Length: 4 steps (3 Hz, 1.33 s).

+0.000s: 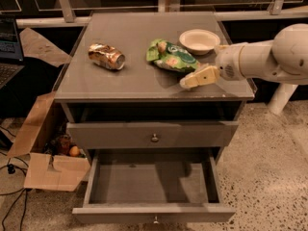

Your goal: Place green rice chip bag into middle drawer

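Barely started: green rice chip bag (171,57) lies on desk (130,83); middle drawer (144,186) open. Gripper (197,78) is just beside the bag; it's open.

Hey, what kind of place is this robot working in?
Probably an office or lab corner: a grey drawer cabinet on a speckled hard floor, a laptop at the left edge, an open cardboard box beside the cabinet. The gripper hovers over the cabinet top next to the green chip bag.

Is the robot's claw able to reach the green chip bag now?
Probably yes. The claw hovers right beside the green rice chip bag, nothing between them; the white bowl sits behind, out of the way.
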Available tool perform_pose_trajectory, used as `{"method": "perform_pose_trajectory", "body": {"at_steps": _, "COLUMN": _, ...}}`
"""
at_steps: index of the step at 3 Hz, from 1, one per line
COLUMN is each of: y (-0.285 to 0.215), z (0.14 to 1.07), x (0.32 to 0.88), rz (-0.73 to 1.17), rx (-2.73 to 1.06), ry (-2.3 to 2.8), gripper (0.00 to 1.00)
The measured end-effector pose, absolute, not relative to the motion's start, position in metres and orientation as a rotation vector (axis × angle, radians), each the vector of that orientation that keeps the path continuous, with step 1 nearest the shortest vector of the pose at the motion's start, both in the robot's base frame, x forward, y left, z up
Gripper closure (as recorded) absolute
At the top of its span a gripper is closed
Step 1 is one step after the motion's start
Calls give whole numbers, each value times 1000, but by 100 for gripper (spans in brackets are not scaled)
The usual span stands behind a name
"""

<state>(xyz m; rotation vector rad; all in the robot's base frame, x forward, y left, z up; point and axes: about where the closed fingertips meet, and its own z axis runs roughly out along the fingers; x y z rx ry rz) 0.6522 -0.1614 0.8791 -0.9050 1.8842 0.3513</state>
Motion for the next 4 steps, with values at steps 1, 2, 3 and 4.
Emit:
{"method": "perform_pose_trajectory", "body": {"at_steps": 1, "y": -147, "z": 871, "x": 661, "rz": 389, "rx": -909, "ry": 1881, "gripper": 0}}
{"method": "perform_pose_trajectory", "body": {"at_steps": 2, "y": -137, "z": 865, "x": 667, "rz": 419, "rx": -906, "ry": 1881, "gripper": 0}}
{"method": "perform_pose_trajectory", "body": {"at_steps": 3, "y": -129, "z": 862, "x": 673, "rz": 437, "rx": -907, "ry": 1876, "gripper": 0}}
{"method": "perform_pose_trajectory", "body": {"at_steps": 4, "y": -120, "z": 857, "x": 680, "rz": 457, "rx": -922, "ry": 1873, "gripper": 0}}
